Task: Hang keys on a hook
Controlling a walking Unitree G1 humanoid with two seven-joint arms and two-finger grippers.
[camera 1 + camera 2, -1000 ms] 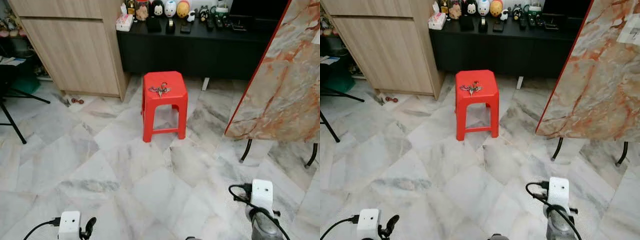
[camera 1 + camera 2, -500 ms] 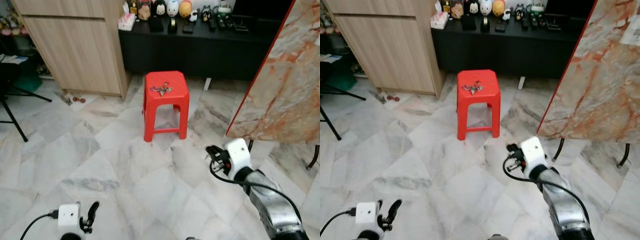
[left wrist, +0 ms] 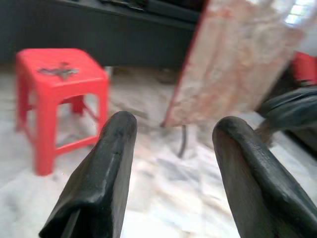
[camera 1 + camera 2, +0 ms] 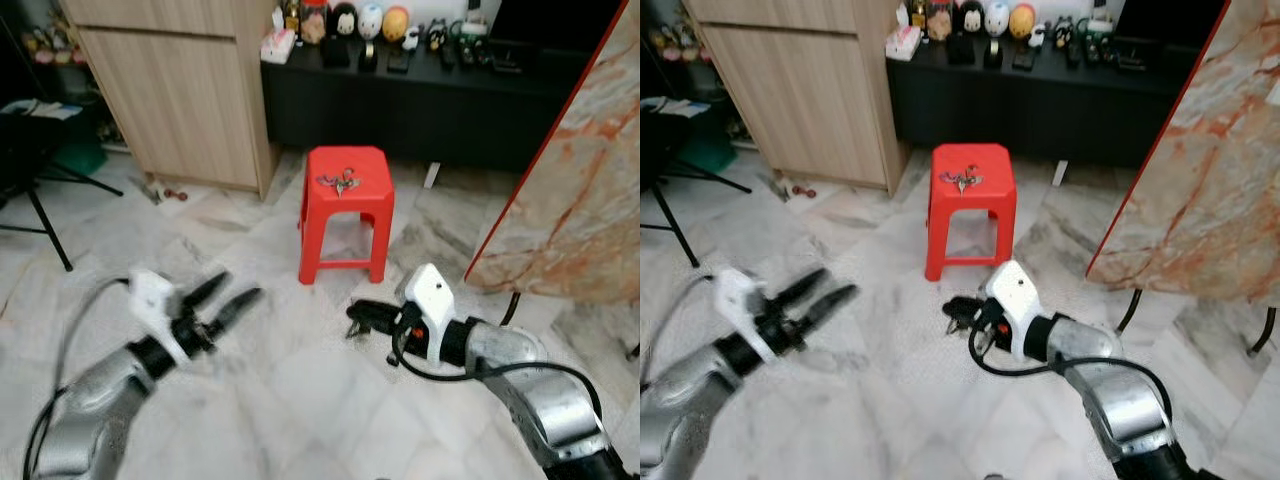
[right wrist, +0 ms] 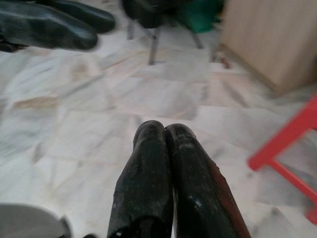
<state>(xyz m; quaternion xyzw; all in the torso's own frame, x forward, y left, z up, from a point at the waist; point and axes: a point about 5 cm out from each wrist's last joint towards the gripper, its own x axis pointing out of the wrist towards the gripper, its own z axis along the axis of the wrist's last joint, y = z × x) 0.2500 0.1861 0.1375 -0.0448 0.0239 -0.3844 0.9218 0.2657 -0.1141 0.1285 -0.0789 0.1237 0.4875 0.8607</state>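
A bunch of keys [image 4: 339,181] lies on top of a red plastic stool [image 4: 346,211] standing on the marble floor ahead of me. My left gripper [image 4: 226,298] is raised at the left, open, its fingers [image 3: 106,173] spread with nothing between them. My right gripper [image 4: 358,315] is held out in front of the stool's near legs, shut on another bunch of keys, which hangs from its fingers [image 5: 163,183]. Both grippers are short of the stool and at about the height of its top or higher.
A wooden cabinet [image 4: 180,90] stands at the back left. A black sideboard [image 4: 440,95] with figurines [image 4: 370,20] runs behind the stool. A leaning marble slab [image 4: 580,190] on black legs stands at the right. A black stand [image 4: 40,200] is at the left.
Both arms have risen and reached forward; the left gripper came up from the bottom edge and opened wide. The right gripper swung left toward the stool. The camera has shifted slightly.
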